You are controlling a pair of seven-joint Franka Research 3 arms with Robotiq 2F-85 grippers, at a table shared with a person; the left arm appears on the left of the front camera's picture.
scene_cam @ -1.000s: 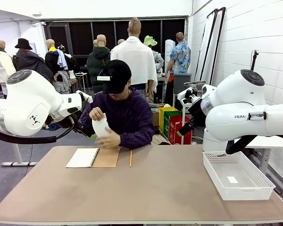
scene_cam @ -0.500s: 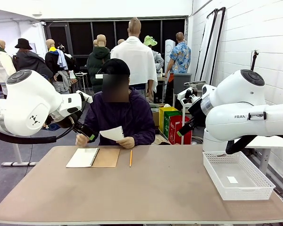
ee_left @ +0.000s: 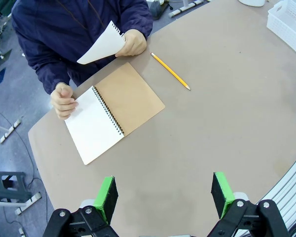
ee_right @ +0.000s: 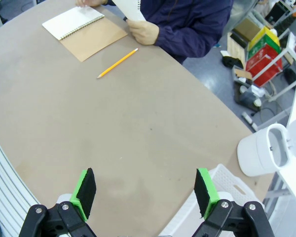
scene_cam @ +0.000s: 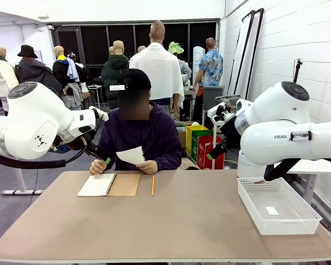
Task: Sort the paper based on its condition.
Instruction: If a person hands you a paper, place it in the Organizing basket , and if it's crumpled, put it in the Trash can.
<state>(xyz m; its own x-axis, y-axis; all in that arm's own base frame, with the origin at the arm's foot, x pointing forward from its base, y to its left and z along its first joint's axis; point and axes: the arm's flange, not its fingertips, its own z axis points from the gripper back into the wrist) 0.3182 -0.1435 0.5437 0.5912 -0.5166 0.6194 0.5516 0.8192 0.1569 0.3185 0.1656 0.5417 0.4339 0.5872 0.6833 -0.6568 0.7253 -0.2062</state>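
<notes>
The left pincer (ee_left: 164,186) and right pincer (ee_right: 144,185) gape wide, empty, above the brown desk (scene_cam: 182,221); a person's hand (scene_cam: 148,167) holds a thin white paper sheet (scene_cam: 131,155).

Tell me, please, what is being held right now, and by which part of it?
The person's hand holds a loose sheet of paper by a corner at its ragged edge. The left tool and right tool stand open, holding nothing.

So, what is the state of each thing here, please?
Sheet: smooth, held up in a hand.
Notebook: open, flat.
Pencil: lying loose.
Basket: upright, one small white piece inside.
Left gripper: open, empty.
Right gripper: open, empty.
</notes>
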